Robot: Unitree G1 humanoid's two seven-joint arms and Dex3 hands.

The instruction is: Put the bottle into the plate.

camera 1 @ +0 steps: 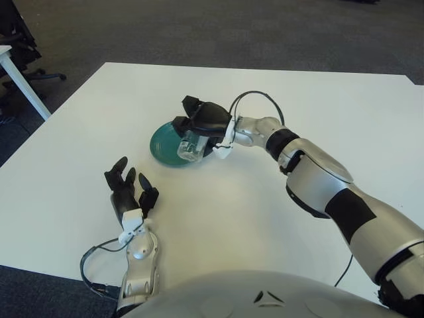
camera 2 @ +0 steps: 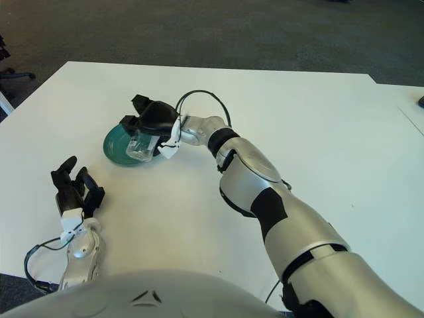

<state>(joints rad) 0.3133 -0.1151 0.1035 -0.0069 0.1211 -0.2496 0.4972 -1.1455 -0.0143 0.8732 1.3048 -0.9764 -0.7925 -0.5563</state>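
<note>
A dark green plate (camera 1: 161,142) lies on the white table, left of centre. My right hand (camera 1: 199,119) reaches over the plate's right side, its black fingers curled around a clear plastic bottle (camera 1: 189,147). The bottle is tilted and hangs over the plate's right rim; I cannot tell whether it touches the plate. The hand covers the bottle's upper part. My left hand (camera 1: 127,187) shows near the table's front left, below the plate, fingers spread and holding nothing.
The white table (camera 1: 331,99) stretches wide to the right and back. A white desk leg and an office chair (camera 1: 20,59) stand off the far left corner. A cable loops over my right wrist (camera 1: 255,99).
</note>
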